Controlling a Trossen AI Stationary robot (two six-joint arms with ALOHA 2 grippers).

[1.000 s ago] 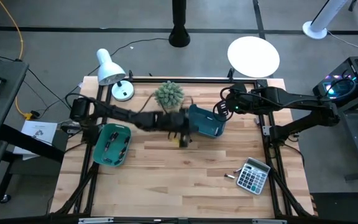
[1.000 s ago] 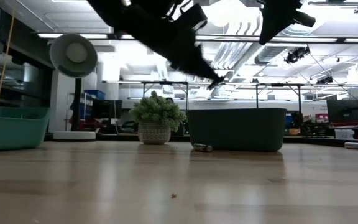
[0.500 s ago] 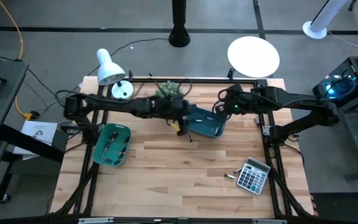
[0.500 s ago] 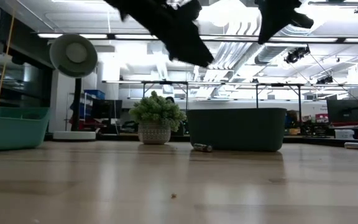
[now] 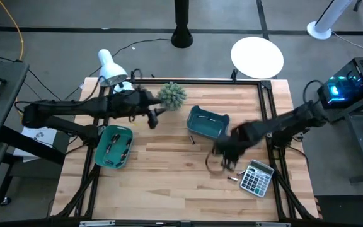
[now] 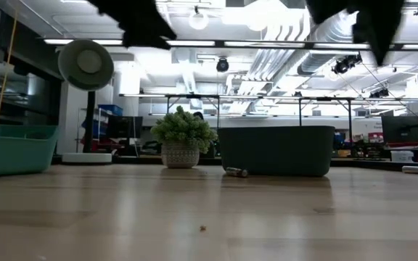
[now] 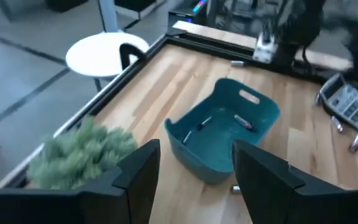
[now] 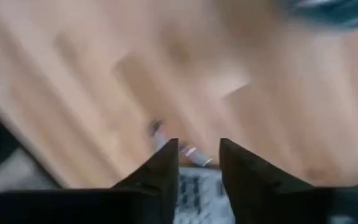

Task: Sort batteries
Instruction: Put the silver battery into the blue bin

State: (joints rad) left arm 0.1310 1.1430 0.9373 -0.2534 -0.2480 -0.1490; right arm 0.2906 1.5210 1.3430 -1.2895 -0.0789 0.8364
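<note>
Loose batteries (image 5: 232, 177): we see a couple of slim cylinders lying on the wood just beside the grey calculator (image 5: 256, 176), at the near right of the table. We judge these are the next to be sorted, which would explain the arm above them.
Right gripper (image 8: 197, 155): it hangs over that spot, fingers parted by a narrow gap and holding nothing; through the gap the wrist view shows the batteries and the calculator's keys, so we read it as lining up for a pick.
Stray battery (image 6: 236, 172): one lies on the bare wood, touching or just in front of the dark teal tray (image 5: 208, 123); we think it missed the tray.
Dark teal tray: mid-table, with three batteries (image 7: 243, 122) inside, so one sort goes here.
Light teal tray (image 5: 113, 146): at the left edge, holding several more batteries, the other sort.
Left gripper (image 7: 194, 165): farther back, near the potted plant (image 5: 171, 96), fingers wide and empty; we judge it has nothing to carry and is clear of the trays.
</note>
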